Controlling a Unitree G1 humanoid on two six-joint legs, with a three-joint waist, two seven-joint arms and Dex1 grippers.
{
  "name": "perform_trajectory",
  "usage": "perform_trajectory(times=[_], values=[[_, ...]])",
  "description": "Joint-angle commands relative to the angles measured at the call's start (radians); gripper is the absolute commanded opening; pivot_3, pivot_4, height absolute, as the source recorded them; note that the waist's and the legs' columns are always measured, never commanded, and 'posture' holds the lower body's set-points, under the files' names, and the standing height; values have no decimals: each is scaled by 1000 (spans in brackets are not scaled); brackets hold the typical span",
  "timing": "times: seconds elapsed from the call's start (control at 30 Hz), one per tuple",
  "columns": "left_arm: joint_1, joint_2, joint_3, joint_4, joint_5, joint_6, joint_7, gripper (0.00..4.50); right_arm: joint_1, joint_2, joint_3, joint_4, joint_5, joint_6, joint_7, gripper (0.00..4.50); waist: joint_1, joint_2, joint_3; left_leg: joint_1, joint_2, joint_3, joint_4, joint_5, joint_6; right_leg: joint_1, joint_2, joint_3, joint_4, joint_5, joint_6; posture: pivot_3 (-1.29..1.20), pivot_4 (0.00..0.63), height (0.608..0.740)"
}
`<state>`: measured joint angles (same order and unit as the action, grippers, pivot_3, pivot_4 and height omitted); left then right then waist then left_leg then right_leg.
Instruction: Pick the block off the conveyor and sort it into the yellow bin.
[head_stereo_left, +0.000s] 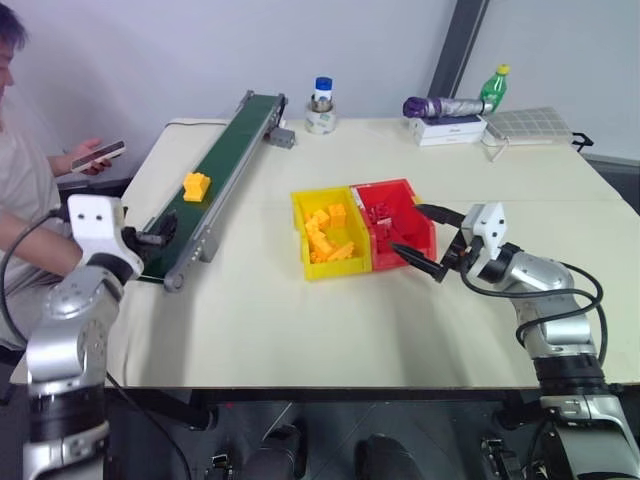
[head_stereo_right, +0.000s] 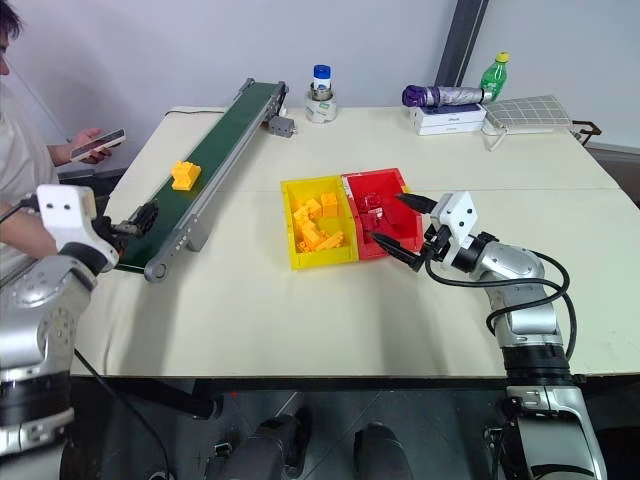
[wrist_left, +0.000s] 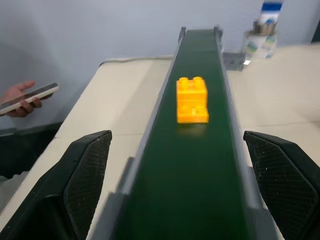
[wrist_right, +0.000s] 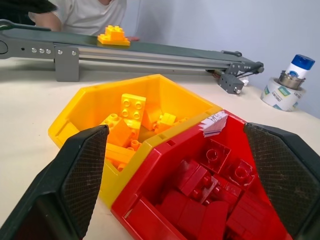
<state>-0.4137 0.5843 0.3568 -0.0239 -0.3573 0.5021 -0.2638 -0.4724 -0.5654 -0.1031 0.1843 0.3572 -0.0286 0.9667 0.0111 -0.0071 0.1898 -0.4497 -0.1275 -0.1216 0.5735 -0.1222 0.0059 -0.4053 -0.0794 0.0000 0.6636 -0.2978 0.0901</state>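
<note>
The left pincer (wrist_left: 177, 200) stands wide open and empty at the near end of the long dark green conveyor belt (head_stereo_left: 215, 180), with the small bright yellow studded plastic block (wrist_left: 192, 100) farther up that belt, untouched. Beside the conveyor on the tabletop (head_stereo_left: 300, 330) sits the yellow plastic bin (head_stereo_left: 328, 233) (yellow bricks already inside), touching a matching red bin (head_stereo_left: 395, 218), and the right pincer (head_stereo_left: 428, 240) hangs open just beyond the red one.

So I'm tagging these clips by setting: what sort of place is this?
Probably a robotics lab or office test bench, not a real factory. A small tabletop conveyor carries one toy block, beside a yellow bin and red bin of bricks. A person's hand holding a phone is alongside.
</note>
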Motion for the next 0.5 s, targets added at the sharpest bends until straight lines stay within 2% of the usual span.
perform_trajectory(times=[0.03, 0.27, 0.5], values=[[-59, 30, -28, 79, 29, 1, -27, 4458, -9, -2, -14, -27, 5, -11, -8, 4500, 0, 0, 0, 0, 0, 0, 0, 0, 0, 0, 0, 0, 0, 0, 0, 0, 150, 740], [-157, 13, -69, 217, 30, -15, -98, 4458, 10, -7, -19, -49, 8, -4, -17, 4500, 0, 0, 0, 0, 0, 0, 0, 0, 0, 0, 0, 0, 0, 1, 3, 0, 150, 740], [-174, 0, -80, 265, 47, -34, -109, 4458, 15, -9, -20, -57, 9, -1, -26, 4500, -2, 0, 0, 0, 0, 0, 1, 0, 0, 1, 0, 0, 0, 2, 3, 0, 150, 740]])
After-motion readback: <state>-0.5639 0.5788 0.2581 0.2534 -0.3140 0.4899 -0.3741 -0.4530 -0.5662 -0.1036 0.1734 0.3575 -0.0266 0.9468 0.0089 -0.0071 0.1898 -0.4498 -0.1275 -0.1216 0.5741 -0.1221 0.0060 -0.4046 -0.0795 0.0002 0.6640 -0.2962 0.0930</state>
